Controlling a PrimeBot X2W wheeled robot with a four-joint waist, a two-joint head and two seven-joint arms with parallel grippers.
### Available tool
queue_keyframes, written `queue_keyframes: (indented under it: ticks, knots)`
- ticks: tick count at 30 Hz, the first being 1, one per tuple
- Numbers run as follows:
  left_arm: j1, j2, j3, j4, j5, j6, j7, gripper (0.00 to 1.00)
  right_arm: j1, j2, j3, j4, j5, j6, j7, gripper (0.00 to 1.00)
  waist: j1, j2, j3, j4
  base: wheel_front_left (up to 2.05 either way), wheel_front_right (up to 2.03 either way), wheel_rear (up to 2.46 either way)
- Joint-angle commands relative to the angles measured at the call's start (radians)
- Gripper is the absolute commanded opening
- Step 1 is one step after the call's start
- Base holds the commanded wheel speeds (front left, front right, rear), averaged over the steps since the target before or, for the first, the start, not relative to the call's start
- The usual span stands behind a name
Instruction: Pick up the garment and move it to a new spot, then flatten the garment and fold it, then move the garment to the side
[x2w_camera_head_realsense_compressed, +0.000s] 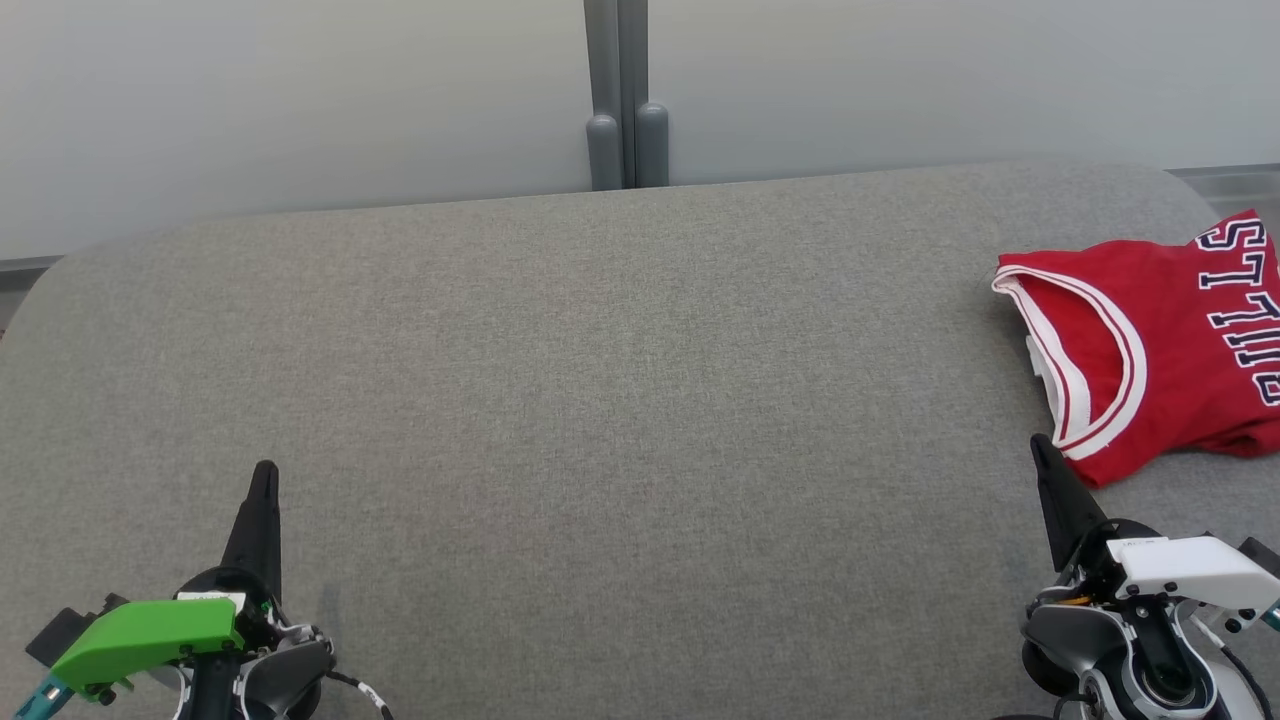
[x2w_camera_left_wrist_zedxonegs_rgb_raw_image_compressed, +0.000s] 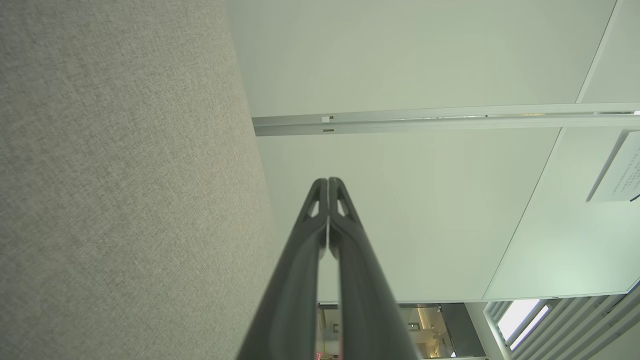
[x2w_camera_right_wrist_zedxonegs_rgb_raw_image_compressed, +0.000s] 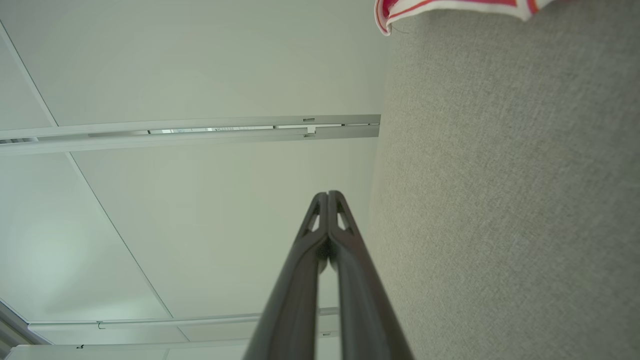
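- Red jersey (x2w_camera_head_realsense_compressed: 1150, 330) lies at the far right of the grey table (x2w_camera_head_realsense_compressed: 600, 380), partly cut off by the frame edge.
- It looks flat and doubled over, with few wrinkles. My read: fold and move-aside are done or nearly so. Can't rule out an untouched start.
- Pinched fully closed, holding nothing: left claw (x2w_camera_head_realsense_compressed: 265, 472) and right claw (x2w_camera_head_realsense_compressed: 1040, 448). The right one is near the jersey, apart from it.
- Jersey: thin smooth knit, white striped trim, dark lettering.
- Table: coarse woven cover, rounded corners.
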Motion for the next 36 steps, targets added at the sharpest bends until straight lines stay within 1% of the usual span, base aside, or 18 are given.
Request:
queue_keyframes:
  ticks: [1,36]
  knots:
    - [-0.014,0.007,0.002,-0.002,-0.002,-0.003,0.005,0.0,-0.008,-0.001,-0.001,-0.005,0.007,0.0,0.001,0.0,0.0,0.0,0.0,0.0,0.0,0.0,0.0]
    - [-0.014,0.007,0.002,-0.002,-0.002,-0.003,0.005,0.0,-0.008,-0.001,-0.001,-0.005,0.007,0.0,0.001,0.0,0.0,0.0,0.0,0.0,0.0,0.0,0.0]
